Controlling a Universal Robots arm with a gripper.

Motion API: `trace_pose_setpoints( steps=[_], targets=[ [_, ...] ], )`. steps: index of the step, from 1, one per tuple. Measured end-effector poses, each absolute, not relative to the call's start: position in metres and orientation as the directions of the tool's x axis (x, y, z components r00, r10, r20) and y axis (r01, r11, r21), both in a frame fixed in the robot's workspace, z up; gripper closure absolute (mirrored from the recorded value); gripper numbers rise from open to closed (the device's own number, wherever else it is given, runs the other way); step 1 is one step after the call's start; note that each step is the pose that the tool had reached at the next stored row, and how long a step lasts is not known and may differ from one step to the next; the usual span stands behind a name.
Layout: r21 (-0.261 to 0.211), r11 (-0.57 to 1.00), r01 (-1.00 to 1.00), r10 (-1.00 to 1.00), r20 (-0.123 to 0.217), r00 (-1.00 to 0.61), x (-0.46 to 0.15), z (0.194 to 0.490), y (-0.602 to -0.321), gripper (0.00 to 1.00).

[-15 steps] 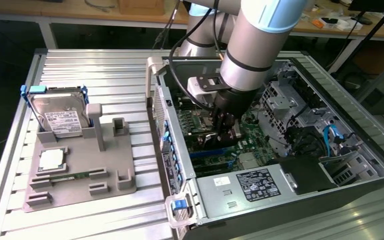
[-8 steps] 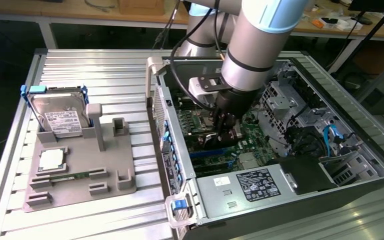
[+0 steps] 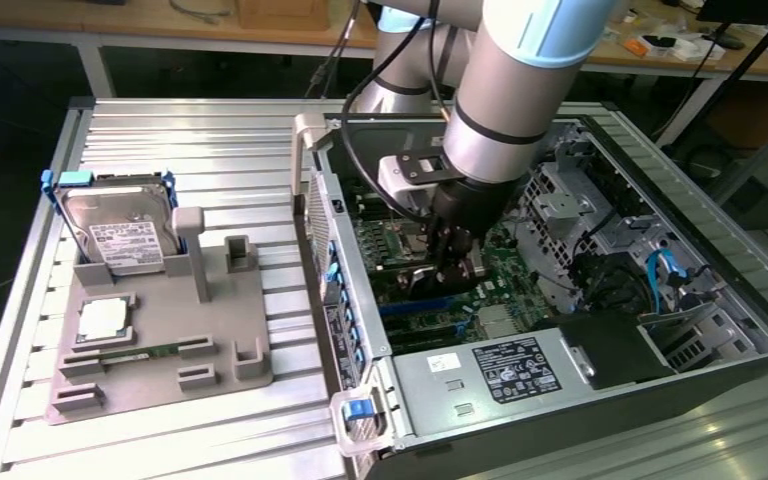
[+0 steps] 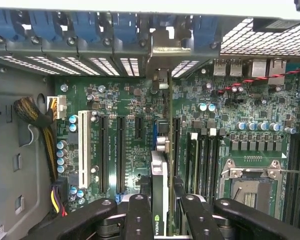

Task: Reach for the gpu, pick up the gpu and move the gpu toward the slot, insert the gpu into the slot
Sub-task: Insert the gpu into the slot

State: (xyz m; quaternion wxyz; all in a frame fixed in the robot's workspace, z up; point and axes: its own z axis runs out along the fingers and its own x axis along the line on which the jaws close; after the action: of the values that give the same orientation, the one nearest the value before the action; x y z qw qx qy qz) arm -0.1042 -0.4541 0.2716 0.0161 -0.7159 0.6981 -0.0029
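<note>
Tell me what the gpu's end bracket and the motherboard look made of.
The end bracket of the gpu: bare silvery sheet metal, by its dull sheen and folded shape. The motherboard: matte green laminate, likely fibreglass, with fine printed traces and soldered parts.

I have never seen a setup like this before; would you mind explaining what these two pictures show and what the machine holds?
It is one robot arm reaching into an open computer case that lies on a ribbed metal table. The exterior view comes from a camera off the arm; the wrist view from a camera on its wrist, looking past the gripper onto the motherboard. The gripper is shut on the gpu, a thin card seen edge-on, standing over the board's long slots. Whether it is seated I cannot tell. Toward the exterior view's left, a grey holder carries a hard drive, a processor chip and a green memory stick.
</note>
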Motion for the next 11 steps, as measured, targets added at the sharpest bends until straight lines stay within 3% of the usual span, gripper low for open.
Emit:
trace_pose_setpoints(
  steps=[11],
  targets=[
    [-0.028, -0.025, -0.999, -0.999, -0.02, 0.026, -0.108, 0.2681, -0.4543, 0.73]
  ],
)
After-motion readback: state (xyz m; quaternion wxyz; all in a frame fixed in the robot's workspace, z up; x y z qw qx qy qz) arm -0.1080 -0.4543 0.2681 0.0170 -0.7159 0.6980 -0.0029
